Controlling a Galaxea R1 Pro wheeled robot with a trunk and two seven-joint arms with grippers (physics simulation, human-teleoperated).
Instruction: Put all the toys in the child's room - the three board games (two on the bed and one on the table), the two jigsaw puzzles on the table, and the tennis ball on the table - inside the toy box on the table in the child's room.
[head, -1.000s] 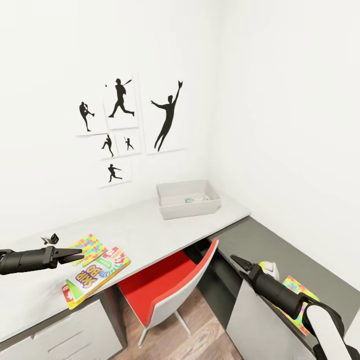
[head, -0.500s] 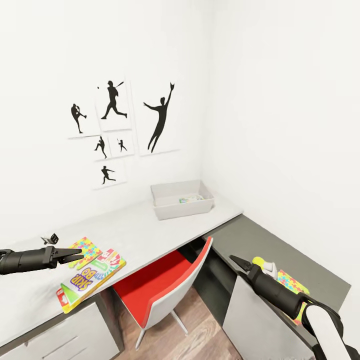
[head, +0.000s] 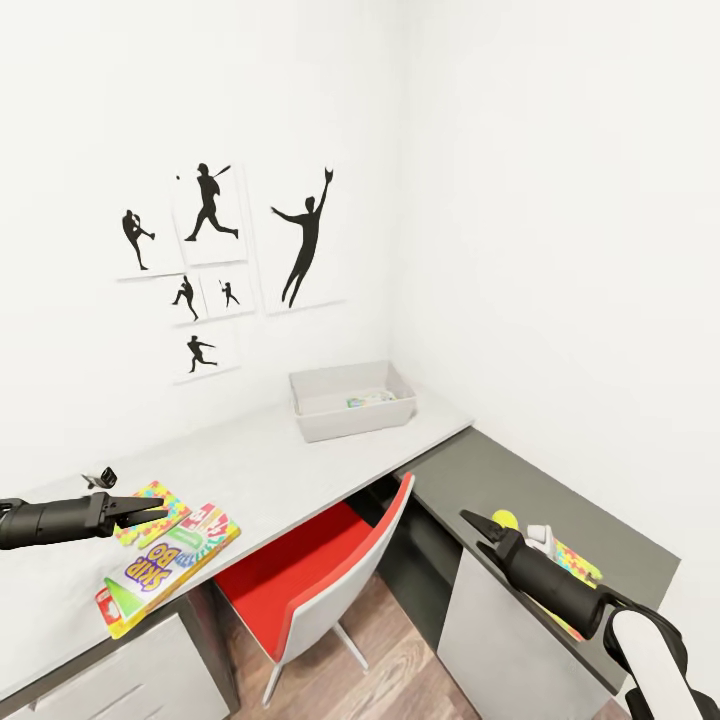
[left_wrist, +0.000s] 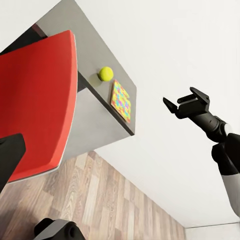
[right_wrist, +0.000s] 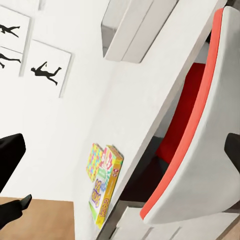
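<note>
The Skip-Bo box (head: 165, 568) lies flat at the pale worktop's (head: 290, 465) near edge, long axis slanting toward the back wall, a jigsaw box (head: 150, 513) tucked beside it. The grey bin (head: 352, 400) sits far back. The tennis ball (head: 505, 520) and second jigsaw box (head: 572, 567) rest on the dark section. Left hand (head: 160, 510) looks spread open; right hand (left_wrist: 171, 104) spread, empty.

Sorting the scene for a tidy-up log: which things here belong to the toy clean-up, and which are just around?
Job:
toy box with something colourful inside
Skip-Bo game
puzzle box beside it
second puzzle box
tennis ball
pale table

Just around:
red chair
baseball pictures
</note>
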